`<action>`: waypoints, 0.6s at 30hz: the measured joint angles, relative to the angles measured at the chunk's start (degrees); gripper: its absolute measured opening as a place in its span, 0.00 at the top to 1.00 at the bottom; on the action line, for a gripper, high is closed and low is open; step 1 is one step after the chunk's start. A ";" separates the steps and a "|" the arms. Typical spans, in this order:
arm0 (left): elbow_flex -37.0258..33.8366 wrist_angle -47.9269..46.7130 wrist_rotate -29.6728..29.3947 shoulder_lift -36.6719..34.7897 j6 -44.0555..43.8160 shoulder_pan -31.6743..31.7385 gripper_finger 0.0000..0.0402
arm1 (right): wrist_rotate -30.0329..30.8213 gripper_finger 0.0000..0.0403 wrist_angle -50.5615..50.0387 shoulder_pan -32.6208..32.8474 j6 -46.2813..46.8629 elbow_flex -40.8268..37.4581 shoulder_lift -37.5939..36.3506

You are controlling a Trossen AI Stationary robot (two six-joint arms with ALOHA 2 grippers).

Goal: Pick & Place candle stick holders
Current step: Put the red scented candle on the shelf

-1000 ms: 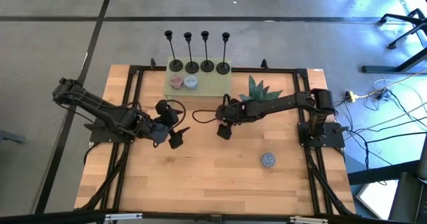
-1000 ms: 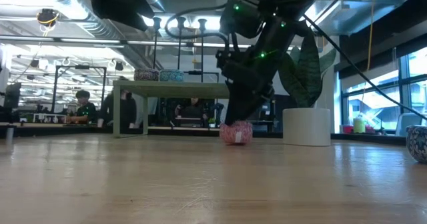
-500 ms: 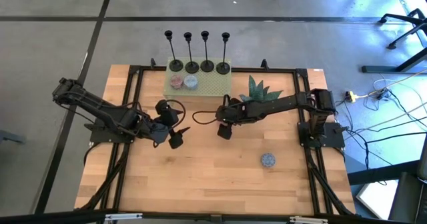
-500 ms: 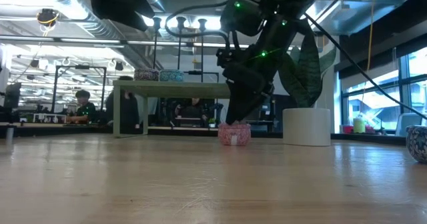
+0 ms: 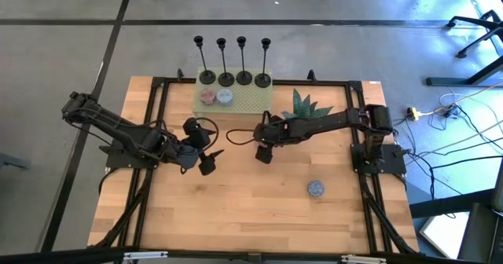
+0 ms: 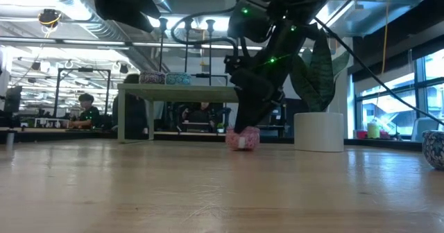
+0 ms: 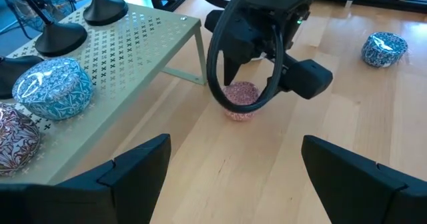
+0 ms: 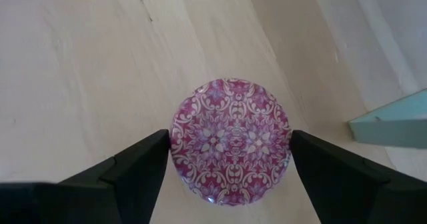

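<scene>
My right hand (image 8: 230, 167) is reaching down at the frame's middle, fingers spread beside a pink tin (image 8: 231, 141) on the counter (image 5: 251, 209). The candle holders (image 5: 233, 77) are standing at top centre. My left hand (image 5: 206, 163) is resting open.

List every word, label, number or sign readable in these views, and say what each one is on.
None: no text can be read in any view.
The pink tin between the right hand's fingers carries only a floral pattern.
The blue tin on the green riser is patterned too, with no lettering.
</scene>
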 joint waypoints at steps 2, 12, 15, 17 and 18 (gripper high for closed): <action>0.00 0.01 0.00 0.00 0.00 0.00 0.16 | 1.75 0.22 0.33 0.05 -0.03 0.06 0.39; 0.00 0.00 -0.02 0.00 0.00 0.00 0.16 | 1.68 0.23 0.51 0.02 0.01 0.00 0.40; 0.00 0.00 -0.02 0.00 0.00 0.00 0.16 | 1.64 0.27 0.53 0.02 0.00 0.02 0.40; 0.00 0.01 -0.04 0.00 0.00 0.00 0.16 | 1.60 0.31 0.85 0.02 0.00 0.02 0.40; 0.00 0.00 -0.04 0.00 0.00 0.00 0.16 | 1.54 0.33 1.03 0.02 0.00 0.02 0.40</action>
